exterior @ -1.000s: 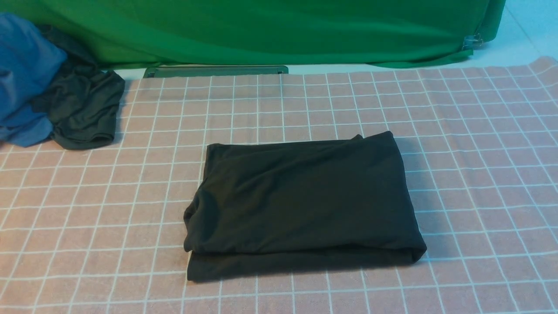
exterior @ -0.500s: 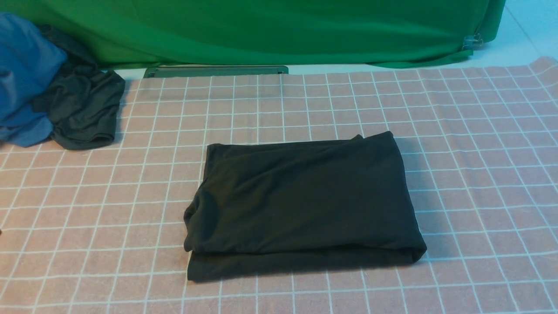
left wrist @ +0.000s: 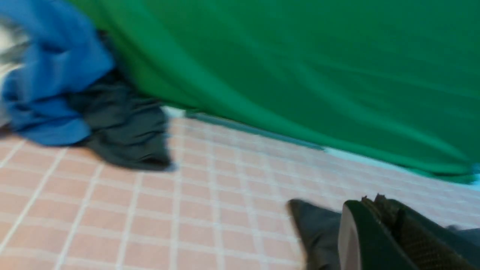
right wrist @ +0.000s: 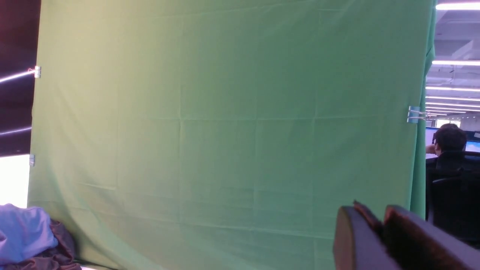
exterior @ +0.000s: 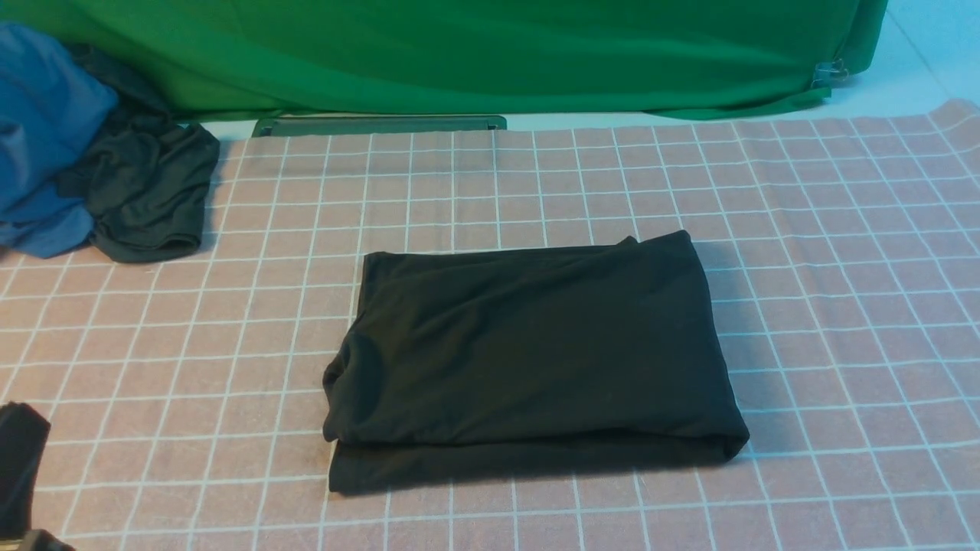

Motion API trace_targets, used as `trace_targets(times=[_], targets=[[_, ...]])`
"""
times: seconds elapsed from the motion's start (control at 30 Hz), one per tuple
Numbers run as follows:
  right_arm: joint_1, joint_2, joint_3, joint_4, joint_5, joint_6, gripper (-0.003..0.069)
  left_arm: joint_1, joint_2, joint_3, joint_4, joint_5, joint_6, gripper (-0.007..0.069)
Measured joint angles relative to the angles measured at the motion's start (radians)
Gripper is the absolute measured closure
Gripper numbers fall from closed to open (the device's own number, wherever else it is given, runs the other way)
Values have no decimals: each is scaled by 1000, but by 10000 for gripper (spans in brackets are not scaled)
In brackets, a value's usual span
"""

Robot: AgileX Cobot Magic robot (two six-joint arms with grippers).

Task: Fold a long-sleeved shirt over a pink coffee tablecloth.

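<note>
The long-sleeved shirt (exterior: 528, 360) lies folded into a black rectangle, in layers, in the middle of the pink coffee tablecloth (exterior: 842, 268). No print shows on it. My left gripper (exterior: 21, 428) pokes in at the bottom left of the front view, well left of the shirt and touching nothing. In the left wrist view this gripper (left wrist: 375, 202) is shut and empty, with a corner of the shirt (left wrist: 315, 232) beyond it. My right gripper (right wrist: 379, 214) is raised and faces the green backdrop; its tips stand slightly apart with nothing between them. It is outside the front view.
A blue garment (exterior: 42, 138) and a small dark garment (exterior: 145, 191) are heaped at the far left. A green cloth (exterior: 459, 53) hangs along the back, with a dark flat strip (exterior: 379, 125) at its foot. A seated person (right wrist: 448, 150) shows past the backdrop's edge.
My left gripper has come into the bottom left corner of the front view. The folded shirt has not moved.
</note>
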Motion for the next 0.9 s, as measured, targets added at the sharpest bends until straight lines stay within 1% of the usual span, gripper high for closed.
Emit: trace_targets(times=[0.07, 0.13, 0.27, 0.9], targets=[[0, 0, 0, 0, 0, 0, 515, 40, -6, 60, -1, 0, 2, 597], [0, 0, 0, 0, 0, 0, 515, 51, -7, 78, -2, 15, 2, 597], [0, 0, 0, 0, 0, 0, 515, 47, -10, 82, 6, 73, 7, 597], [0, 0, 0, 0, 0, 0, 474, 47, -11, 82, 13, 48, 10, 597]])
